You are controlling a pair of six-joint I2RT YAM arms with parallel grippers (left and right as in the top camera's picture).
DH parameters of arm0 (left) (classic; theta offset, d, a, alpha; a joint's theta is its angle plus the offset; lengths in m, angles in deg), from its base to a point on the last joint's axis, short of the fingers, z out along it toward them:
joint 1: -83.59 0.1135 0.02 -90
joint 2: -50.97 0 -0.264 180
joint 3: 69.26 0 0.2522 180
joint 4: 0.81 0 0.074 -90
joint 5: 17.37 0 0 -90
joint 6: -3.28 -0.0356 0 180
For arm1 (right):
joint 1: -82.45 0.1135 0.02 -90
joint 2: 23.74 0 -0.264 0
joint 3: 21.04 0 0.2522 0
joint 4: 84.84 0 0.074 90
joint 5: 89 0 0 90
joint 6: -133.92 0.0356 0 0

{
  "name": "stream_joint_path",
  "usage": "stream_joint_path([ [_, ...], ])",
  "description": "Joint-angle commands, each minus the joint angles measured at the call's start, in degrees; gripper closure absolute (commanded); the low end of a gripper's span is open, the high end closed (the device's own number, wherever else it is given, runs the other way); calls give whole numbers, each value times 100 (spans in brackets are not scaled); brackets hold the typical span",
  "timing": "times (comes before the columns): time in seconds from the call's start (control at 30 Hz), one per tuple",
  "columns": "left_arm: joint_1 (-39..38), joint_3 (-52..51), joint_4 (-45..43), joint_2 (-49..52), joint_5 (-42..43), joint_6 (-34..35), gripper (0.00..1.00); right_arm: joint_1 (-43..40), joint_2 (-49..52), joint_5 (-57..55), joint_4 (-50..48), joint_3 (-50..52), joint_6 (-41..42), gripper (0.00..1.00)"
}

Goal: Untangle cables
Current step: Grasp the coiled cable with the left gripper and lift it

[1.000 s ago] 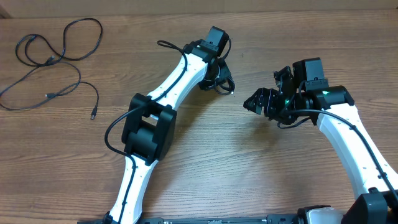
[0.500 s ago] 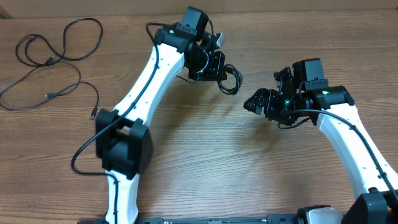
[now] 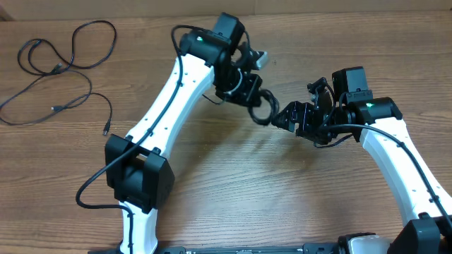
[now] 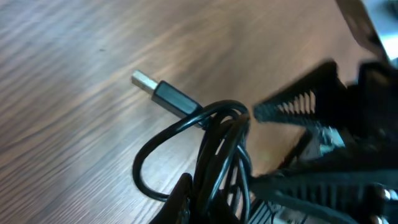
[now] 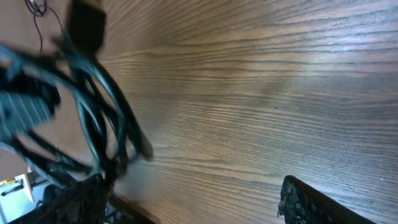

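Wood table (image 3: 233, 194), loose cables (image 3: 56, 68) far left, bundle (image 4: 211, 149) in left tool (image 3: 256, 99)

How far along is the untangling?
Done: loose cables lie spread at the far left of the table. In hand: the left gripper is shut on a looped bundle, held beside the open right gripper. Left: that bundle looks still coiled, so pulling it apart and laying it out.
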Motion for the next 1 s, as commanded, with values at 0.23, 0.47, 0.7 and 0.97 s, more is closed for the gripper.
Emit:
stream_joint_path([
  [0.23,-313,59,35,-107,262,-424,96,17,7,-1180,98,24,-42,13],
  [0.47,-280,57,81,-107,-1025,671,96,17,7,-2741,313,24,841,13],
  [0.7,-282,55,74,-107,-1054,734,96,17,7,-2660,317,24,1056,11],
  [0.97,-295,52,24,-105,-970,728,96,17,7,-2050,162,24,929,8],
])
